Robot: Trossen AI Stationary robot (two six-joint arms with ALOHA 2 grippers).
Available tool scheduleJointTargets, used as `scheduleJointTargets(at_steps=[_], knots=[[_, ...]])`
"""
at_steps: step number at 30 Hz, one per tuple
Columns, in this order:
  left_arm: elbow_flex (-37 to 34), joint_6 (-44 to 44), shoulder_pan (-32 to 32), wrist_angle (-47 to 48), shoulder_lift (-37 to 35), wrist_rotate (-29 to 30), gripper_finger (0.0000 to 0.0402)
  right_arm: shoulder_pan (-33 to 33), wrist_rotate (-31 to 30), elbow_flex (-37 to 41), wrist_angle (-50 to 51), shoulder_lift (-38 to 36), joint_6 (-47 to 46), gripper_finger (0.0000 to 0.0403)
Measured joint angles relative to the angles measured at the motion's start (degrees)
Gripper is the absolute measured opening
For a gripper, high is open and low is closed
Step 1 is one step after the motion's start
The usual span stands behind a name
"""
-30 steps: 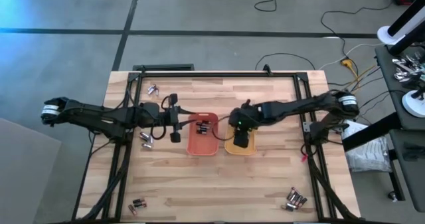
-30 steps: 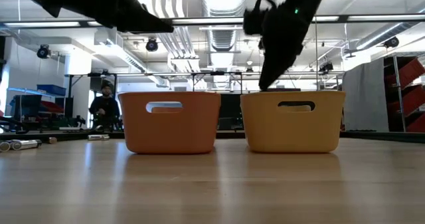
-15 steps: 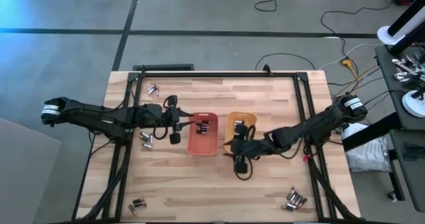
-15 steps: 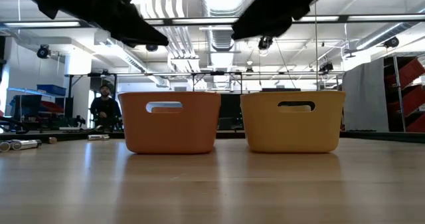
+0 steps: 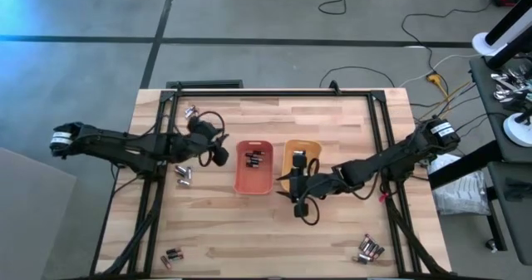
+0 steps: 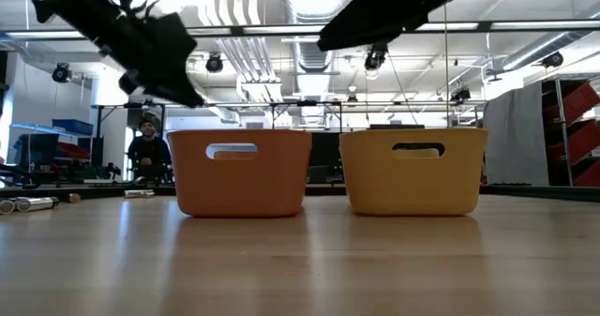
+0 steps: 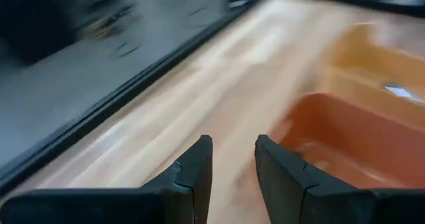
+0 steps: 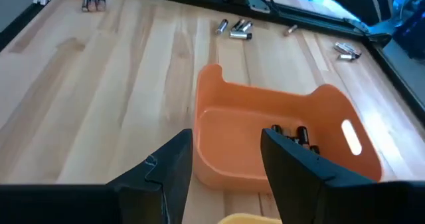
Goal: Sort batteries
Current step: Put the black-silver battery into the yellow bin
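An orange tray and a yellow tray stand side by side mid-table, each with a few batteries inside. Loose batteries lie in small groups at the far left, left of the orange tray, near left and near right. My left gripper hovers just left of the orange tray, open by a narrow gap and holding nothing. My right gripper hangs open above the table, just in front of the yellow tray's near end.
Black frame rails run along the table's far, left and right sides. Bare wood lies between the trays and the near edge. In the low view both trays stand under the raised arms; a person is far behind the table.
My right gripper has swung from above the yellow tray toward the table's near edge and turned to face the orange tray, then held there. My left gripper has drawn back from over the orange tray toward the table's left and far side, turning as it went.
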State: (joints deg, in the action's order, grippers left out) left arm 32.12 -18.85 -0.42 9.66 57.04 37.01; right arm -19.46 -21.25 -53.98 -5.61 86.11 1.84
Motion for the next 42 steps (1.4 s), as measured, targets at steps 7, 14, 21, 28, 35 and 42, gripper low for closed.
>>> scheduleJointTargets(at_steps=[7, 14, 21, 28, 35, 42], knots=[[0.0, -21.3, 4.9, 16.9, 0.1, 2.6, 0.0095, 0.3, -1.4, 0.0, -3.1, -0.1, 2.8, 0.0185], [0.0, -28.2, 14.9, 20.6, 0.3, 2.4, 0.0118, 0.4, -1.4, 0.0, -4.6, -0.1, 4.3, 0.0180], [0.0, -21.8, 30.9, 10.2, 5.4, -11.7, 0.0155, 0.4, -1.4, -1.0, -5.7, -0.2, 5.9, 0.0181], [8.3, -11.9, 41.0, 8.2, 16.2, -20.7, 0.0168, 0.4, -1.4, -2.0, -5.1, -0.6, 8.1, 0.0187], [28.5, -3.3, 50.6, 28.1, 30.4, -23.1, 0.0168, 0.4, -1.4, -2.0, 0.5, -3.6, 7.6, 0.0174], [42.8, 0.6, 57.8, 47.0, 45.1, -22.6, 0.0167, 0.4, -1.4, -0.7, 5.4, -5.8, 4.2, 0.0159]])
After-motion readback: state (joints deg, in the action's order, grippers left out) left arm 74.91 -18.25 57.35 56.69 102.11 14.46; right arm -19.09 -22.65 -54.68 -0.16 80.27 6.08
